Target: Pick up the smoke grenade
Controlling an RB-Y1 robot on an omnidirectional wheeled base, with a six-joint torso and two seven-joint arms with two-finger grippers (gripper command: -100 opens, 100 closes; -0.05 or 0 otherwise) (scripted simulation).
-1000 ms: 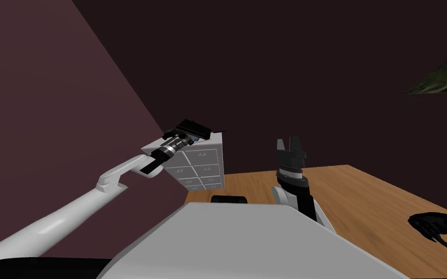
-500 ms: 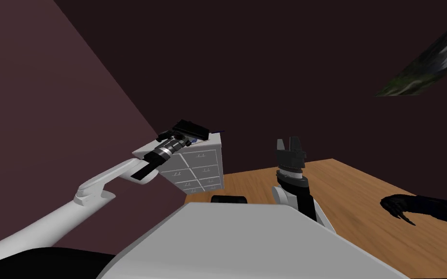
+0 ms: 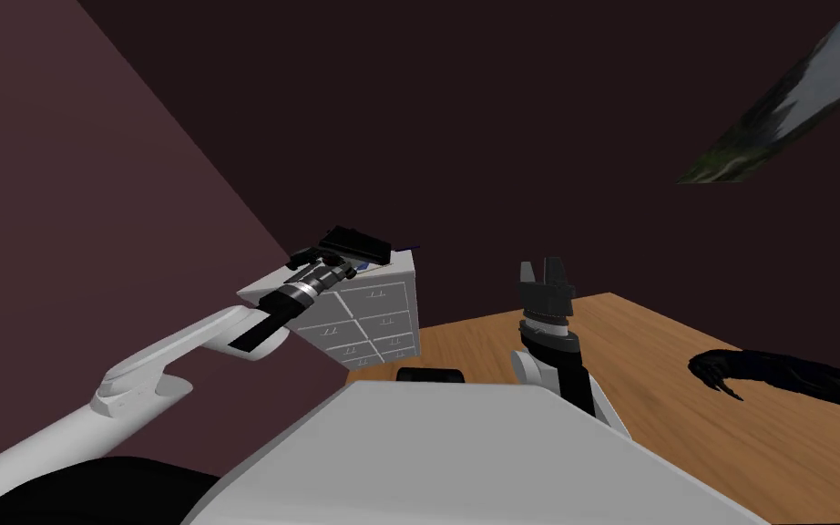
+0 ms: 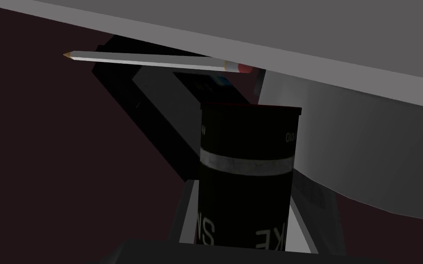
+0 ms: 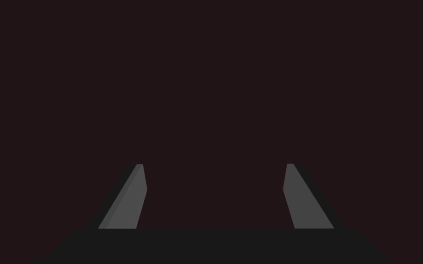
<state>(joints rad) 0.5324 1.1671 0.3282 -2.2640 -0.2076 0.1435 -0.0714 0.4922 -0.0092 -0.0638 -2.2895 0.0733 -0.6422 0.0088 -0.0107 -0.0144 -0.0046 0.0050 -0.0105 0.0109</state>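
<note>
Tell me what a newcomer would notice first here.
A black canister with a pale band, clamped in the jaws of the left gripper at the top of the white drawer chest in the corner. Past it shows a white pencil with a red eraser end. To the robot's right, a black clawed shape lies on the wooden floor.

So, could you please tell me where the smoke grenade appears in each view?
Head view: smoke grenade at the left gripper tip, above the cabinet.
Left wrist view: smoke grenade centred between the fingers.
Right wrist view: right gripper open, dark wall.
Shared landmark: black box.
</note>
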